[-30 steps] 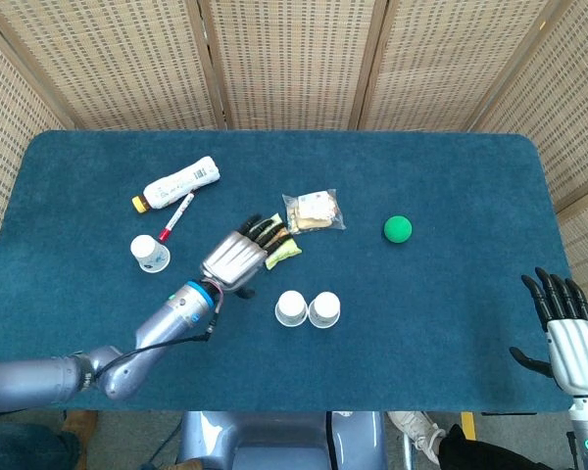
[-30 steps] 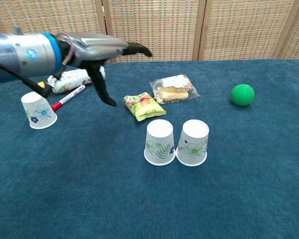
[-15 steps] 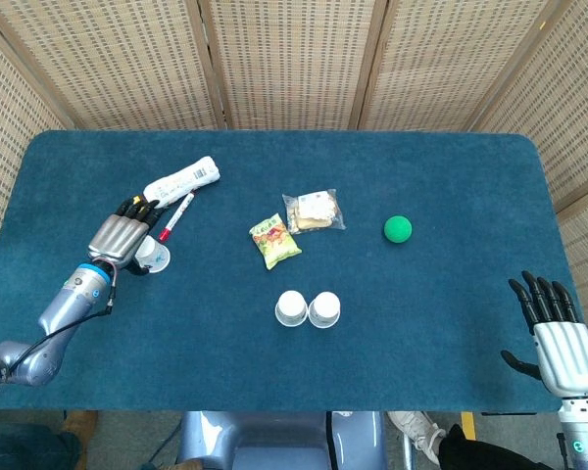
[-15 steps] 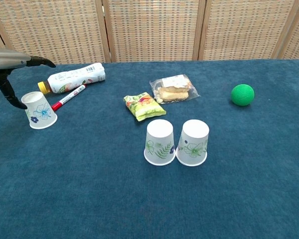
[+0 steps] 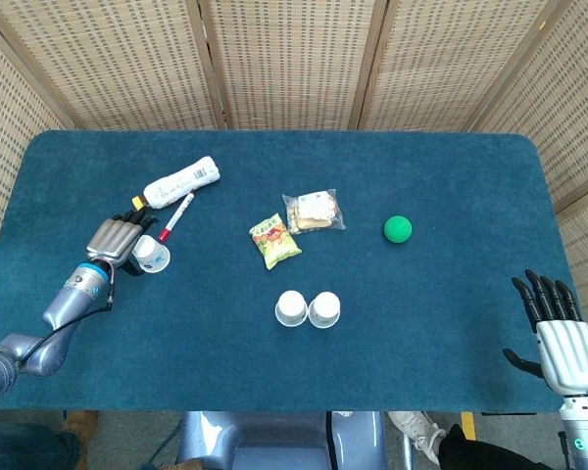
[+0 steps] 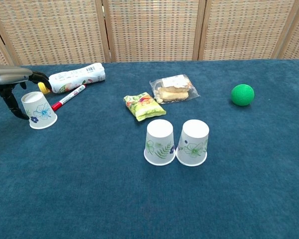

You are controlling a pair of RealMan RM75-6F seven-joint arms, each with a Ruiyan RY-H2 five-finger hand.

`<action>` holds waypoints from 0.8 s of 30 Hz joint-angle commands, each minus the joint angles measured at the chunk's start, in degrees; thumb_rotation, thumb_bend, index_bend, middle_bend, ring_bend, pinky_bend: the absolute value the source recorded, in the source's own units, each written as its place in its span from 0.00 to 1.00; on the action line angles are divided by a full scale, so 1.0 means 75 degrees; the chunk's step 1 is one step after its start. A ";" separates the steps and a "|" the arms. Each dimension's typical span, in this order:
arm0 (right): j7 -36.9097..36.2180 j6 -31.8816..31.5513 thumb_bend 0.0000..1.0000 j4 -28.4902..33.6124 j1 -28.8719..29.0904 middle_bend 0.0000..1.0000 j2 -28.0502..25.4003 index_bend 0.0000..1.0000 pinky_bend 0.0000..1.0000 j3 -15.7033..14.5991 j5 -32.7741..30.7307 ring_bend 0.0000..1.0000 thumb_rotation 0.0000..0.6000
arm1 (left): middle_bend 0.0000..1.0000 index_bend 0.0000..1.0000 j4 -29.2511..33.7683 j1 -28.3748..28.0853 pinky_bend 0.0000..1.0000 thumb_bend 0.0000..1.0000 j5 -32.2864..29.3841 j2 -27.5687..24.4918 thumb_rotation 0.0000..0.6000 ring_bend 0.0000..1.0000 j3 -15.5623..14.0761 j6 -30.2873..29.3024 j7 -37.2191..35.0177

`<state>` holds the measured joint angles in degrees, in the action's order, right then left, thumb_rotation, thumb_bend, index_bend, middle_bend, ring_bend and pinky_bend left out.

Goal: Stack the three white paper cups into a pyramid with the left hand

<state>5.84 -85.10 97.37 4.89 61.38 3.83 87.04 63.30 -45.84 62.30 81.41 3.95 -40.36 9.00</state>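
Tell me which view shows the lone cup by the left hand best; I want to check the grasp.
The chest view: the lone cup stands side-on, upside down, with the left hand above and beside it. The head view shows its top and part of its side, the hand partly over it; contact is unclear.

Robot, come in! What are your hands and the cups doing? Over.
Left hand open around the lone cup, not gripping. Right hand open, idle. Two base cups upside down, side by side. Red marker close beside the lone cup.

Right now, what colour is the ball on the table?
Green: the ball shows best in the chest view.
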 commanded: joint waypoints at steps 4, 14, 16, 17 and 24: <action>-0.0022 0.0011 0.00 -0.0017 0.0006 0.00 0.0001 0.00 0.00 0.0011 -0.0027 0.00 1.00 | 0.19 0.34 -0.0393 -0.0032 0.31 0.08 -0.0169 0.0390 1.00 0.24 0.0160 0.0021 0.0107; -0.0083 0.0044 0.00 -0.0037 0.0018 0.00 -0.0008 0.00 0.00 0.0022 -0.0068 0.00 1.00 | 0.31 0.49 -0.0293 0.0101 0.38 0.17 0.0070 0.0294 1.00 0.34 0.0311 -0.0288 -0.0083; -0.0172 -0.0070 0.00 -0.0169 0.0001 0.00 -0.0003 0.00 0.00 0.0002 0.0097 0.00 1.00 | 0.33 0.51 -0.0090 0.0126 0.39 0.17 0.0123 0.0160 1.00 0.36 0.0349 -0.0380 -0.0096; -0.0234 0.0005 0.00 -0.0252 0.0064 0.00 0.0042 0.00 0.00 0.0043 0.0063 0.00 1.00 | 0.33 0.52 0.0059 0.0142 0.40 0.17 0.0154 0.0070 1.00 0.36 0.0373 -0.0439 -0.0101; -0.0182 0.0010 0.00 -0.0107 0.0031 0.00 0.0012 0.00 0.00 0.0015 0.0016 0.00 1.00 | 0.33 0.52 0.2279 0.0090 0.40 0.18 0.0839 -0.0901 1.00 0.37 0.0622 -0.1129 0.0046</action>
<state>4.43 -85.06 96.52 5.11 61.50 3.95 87.20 72.84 -44.90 65.77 78.41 7.49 -46.19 8.70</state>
